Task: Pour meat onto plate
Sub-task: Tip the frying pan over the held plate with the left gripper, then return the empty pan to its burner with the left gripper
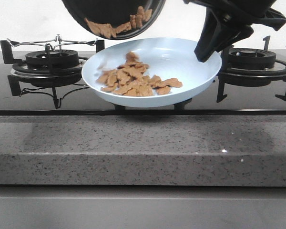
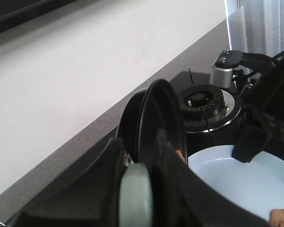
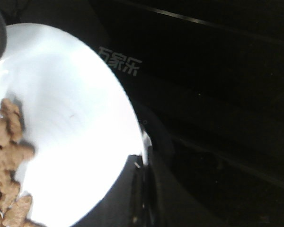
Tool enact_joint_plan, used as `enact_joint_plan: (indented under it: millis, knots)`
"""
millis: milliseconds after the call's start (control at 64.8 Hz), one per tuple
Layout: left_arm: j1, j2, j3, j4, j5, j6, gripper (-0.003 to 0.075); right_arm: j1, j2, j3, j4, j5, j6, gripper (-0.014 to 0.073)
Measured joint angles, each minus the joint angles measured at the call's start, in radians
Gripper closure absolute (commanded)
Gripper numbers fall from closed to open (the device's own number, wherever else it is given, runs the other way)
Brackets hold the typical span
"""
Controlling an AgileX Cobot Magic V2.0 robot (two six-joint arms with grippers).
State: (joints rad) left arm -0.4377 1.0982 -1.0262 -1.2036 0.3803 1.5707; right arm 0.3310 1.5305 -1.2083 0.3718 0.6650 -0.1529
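Front view: The shallow round pale-blue glossy plate (image 1: 190,59) is held above the black glass hob (image 1: 38,98), between the two burners, and is gripped at its right rim by the right end effector (image 1: 206,56), which is clamped on that rim. A heap of small flat orange-brown meat slices (image 1: 136,78) lies in the left half of the plate, well apart from that end effector. Above the plate's rear left, the black round frying pan (image 1: 112,12) is tilted steeply, with more slices clinging to its lower edge. The speckled grey stone table (image 1: 143,143) fronts the hob.

Left wrist view: The left end effector (image 2: 146,189) is closed on the frying pan's handle; the pan is seen edge-on just above the plate.

Right wrist view: The plate rim is pinched between the end effector's fingers (image 3: 132,189); the meat lies at the far side of the plate.
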Motion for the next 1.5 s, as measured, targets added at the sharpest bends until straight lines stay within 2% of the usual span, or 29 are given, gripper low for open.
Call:
enact_joint_plan:
  millis: [525,895,1065,1189,1359,1498]
  knots:
    - [-0.060,0.000,0.000,-0.001,0.000,0.235,0.0741,0.000,0.000,0.000,0.000,0.000,0.000,0.0662]
    - [-0.060,0.000,0.000,-0.006,0.000,0.252,0.0741,0.000,0.000,0.000,0.000,0.000,0.000,0.0662]
    - [-0.056,0.000,0.000,-0.118,-0.048,0.184,0.0741,0.000,0.000,0.000,0.000,0.000,0.000,0.0662]
    - [-0.007,0.000,0.000,-0.221,-0.118,0.117,0.0741,0.000,0.000,0.000,0.000,0.000,0.000,0.0662]
    - [0.130,0.002,0.000,-0.388,-0.198,-0.011,0.0741,0.000,0.000,0.000,0.000,0.000,0.000,0.0662]
    - [0.267,0.025,0.000,-0.542,-0.206,-0.142,0.0741,0.000,0.000,0.000,0.000,0.000,0.000,0.0662]
